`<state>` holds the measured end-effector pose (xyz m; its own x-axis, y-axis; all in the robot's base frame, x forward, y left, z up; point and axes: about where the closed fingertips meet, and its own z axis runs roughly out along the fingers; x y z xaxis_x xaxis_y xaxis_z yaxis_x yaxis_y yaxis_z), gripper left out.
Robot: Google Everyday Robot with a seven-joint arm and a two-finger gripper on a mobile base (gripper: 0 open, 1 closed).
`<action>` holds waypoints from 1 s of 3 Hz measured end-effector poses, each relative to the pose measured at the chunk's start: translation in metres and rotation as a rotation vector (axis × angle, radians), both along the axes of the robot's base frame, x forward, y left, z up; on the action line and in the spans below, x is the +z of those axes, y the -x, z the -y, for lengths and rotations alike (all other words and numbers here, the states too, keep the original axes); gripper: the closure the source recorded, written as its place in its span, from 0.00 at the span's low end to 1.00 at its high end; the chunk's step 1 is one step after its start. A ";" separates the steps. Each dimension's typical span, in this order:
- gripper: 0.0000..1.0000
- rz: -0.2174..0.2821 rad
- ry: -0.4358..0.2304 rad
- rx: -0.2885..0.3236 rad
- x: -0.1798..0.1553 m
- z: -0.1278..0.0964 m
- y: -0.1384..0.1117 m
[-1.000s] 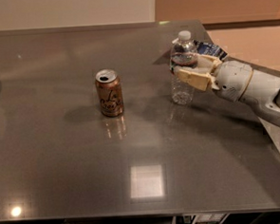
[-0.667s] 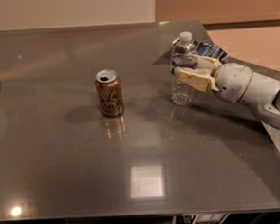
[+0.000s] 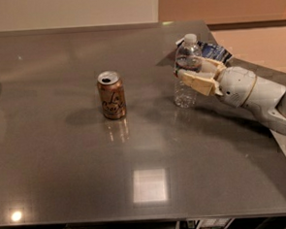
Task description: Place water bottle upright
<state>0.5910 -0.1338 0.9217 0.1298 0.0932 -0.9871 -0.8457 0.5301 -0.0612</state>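
The water bottle (image 3: 187, 90) is a clear ribbed bottle with a white cap and a dark-red label band. It stands upright on the grey table (image 3: 63, 155), right of centre, its base on the surface. My gripper (image 3: 197, 74) comes in from the right on a white arm (image 3: 261, 97). Its tan fingers (image 3: 195, 82) are opening around the bottle's middle, just under the label band. The orange-brown soda can (image 3: 111, 95) stands upright to the left of the bottle, apart from it.
A blue packet (image 3: 213, 50) lies behind the gripper near the table's far right corner. The table's right edge runs under the arm. A pale wall stands behind the table.
The bottle and gripper have hardly moved; the bottle's cap sits a touch further right, so the bottle stands straighter. The can has not moved.
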 end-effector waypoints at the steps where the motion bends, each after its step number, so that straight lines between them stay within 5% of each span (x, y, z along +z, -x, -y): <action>1: 0.11 0.002 0.000 0.005 0.001 -0.003 0.000; 2: 0.00 0.003 0.000 0.009 0.002 -0.005 0.000; 3: 0.00 0.003 0.000 0.009 0.002 -0.005 0.000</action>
